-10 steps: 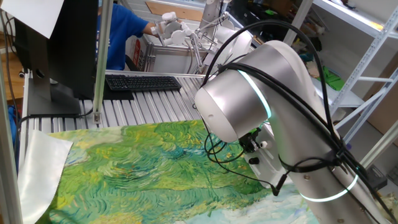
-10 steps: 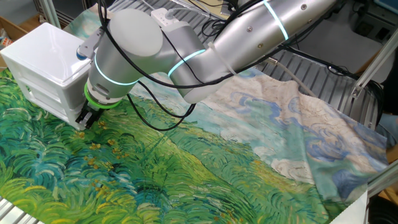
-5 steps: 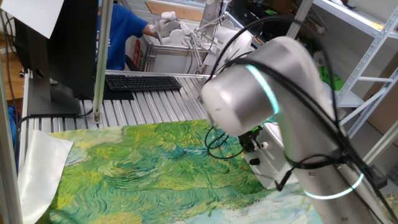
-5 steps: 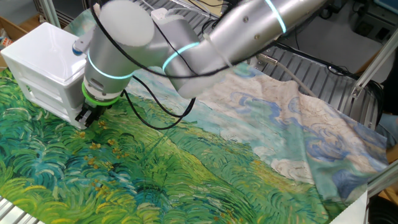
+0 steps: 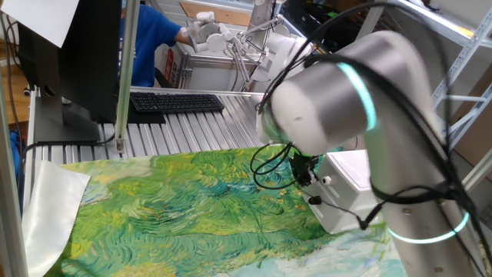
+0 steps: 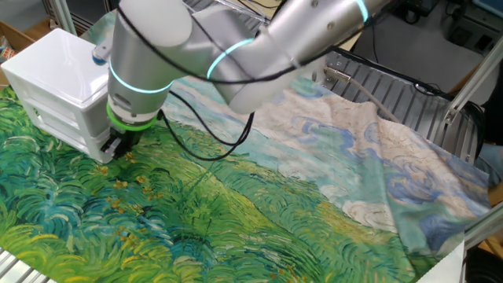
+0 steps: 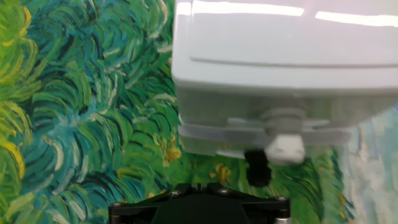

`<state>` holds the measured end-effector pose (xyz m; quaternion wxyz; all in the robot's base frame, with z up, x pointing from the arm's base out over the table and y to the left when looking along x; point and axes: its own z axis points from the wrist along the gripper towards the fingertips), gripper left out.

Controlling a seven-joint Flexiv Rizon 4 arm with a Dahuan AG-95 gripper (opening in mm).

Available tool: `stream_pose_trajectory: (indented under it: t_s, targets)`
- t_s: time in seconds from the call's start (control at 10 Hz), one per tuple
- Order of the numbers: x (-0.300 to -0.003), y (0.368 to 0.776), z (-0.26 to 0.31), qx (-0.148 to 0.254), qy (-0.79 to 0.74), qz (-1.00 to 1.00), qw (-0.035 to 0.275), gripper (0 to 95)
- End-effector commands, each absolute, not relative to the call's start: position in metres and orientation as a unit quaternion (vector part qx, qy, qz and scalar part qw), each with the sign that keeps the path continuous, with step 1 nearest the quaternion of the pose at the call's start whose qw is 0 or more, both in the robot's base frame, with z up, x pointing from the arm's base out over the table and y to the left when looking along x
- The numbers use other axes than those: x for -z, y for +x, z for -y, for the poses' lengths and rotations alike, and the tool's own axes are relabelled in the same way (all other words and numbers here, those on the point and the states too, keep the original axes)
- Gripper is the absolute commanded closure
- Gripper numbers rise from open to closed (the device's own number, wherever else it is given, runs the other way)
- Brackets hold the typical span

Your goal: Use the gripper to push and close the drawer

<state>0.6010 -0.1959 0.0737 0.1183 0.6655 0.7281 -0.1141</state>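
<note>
We have our hand (image 6: 116, 146) low near the front of the white drawer box (image 6: 55, 59), which stands toward one corner of the worktop (image 6: 236, 228) on its painted green-and-blue cloth (image 6: 196, 236). The fingers are pressed together — they are a small dark shape in both fixed views, but the hand view shows them meeting at the bottom of the frame. In that hand view the drawer (image 7: 249, 138), the lower one, juts a little out of the box, its black knob (image 7: 257, 169) just ahead of us and slightly off to one side. We judge the push to be still to come. The risks lie in that offset: pressing off-centre could skew the drawer in its runners and jam it, or let us slide off the round knob. The box looks light and sits on loose cloth — so a hard shove might move the whole box toward the worktop's edge instead of closing the drawer.
</note>
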Motion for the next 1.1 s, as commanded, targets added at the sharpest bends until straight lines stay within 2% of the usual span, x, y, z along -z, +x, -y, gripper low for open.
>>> stream_pose_trajectory:
  t_s: [0.1, 1.1]
  targets:
    - [-0.079, 0.594, 0.193, 0.116, 0.657, -0.736, 0.111, 95.0]
    - [-0.070, 0.548, 0.192, 0.114, 0.643, -0.749, 0.113, 95.0]
